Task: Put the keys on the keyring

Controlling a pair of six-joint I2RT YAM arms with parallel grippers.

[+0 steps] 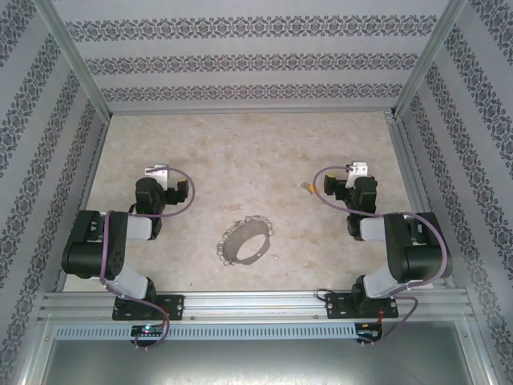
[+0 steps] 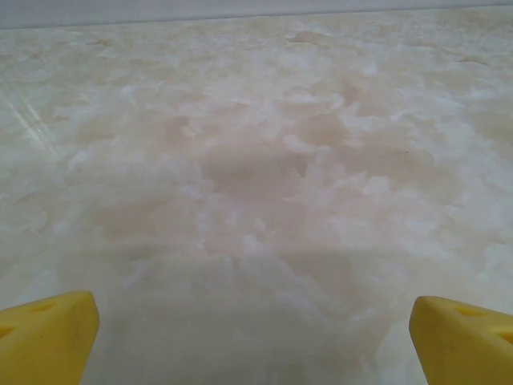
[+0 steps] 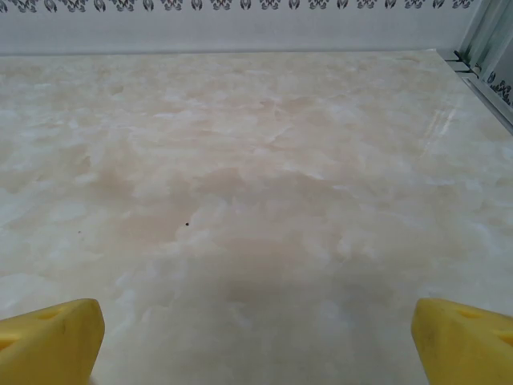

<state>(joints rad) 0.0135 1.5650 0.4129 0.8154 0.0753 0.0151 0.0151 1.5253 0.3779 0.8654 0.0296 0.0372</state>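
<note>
The table (image 1: 240, 144) is the broadest thing here, a pale marbled top, and both tools hang low over bare stretches of it. There are two arms, the left arm (image 1: 104, 249) and the right arm (image 1: 409, 249), folded back on either side, which I judge to be a ready pose that leaves the middle free. The left gripper (image 2: 256, 333) stands spread wide with nothing between its yellow fingers (image 2: 48, 329), and the right gripper (image 3: 256, 337) is just as wide and equally unladen. Nothing is gripped, so the task looks unstarted. One keyring (image 1: 246, 241) lies on the table between the arms, back towards the bases from both grippers, to the inner side of each. Its rim is fringed with small metal pieces too fine to count. One key (image 1: 307, 189), tiny with a yellow-orange head, lies near the right gripper on its inner side, well apart from the keyring. That suggests the right gripper would fetch it while the left steadies the hoop. The key being so small and flat, the pinch probably needs care.
</note>
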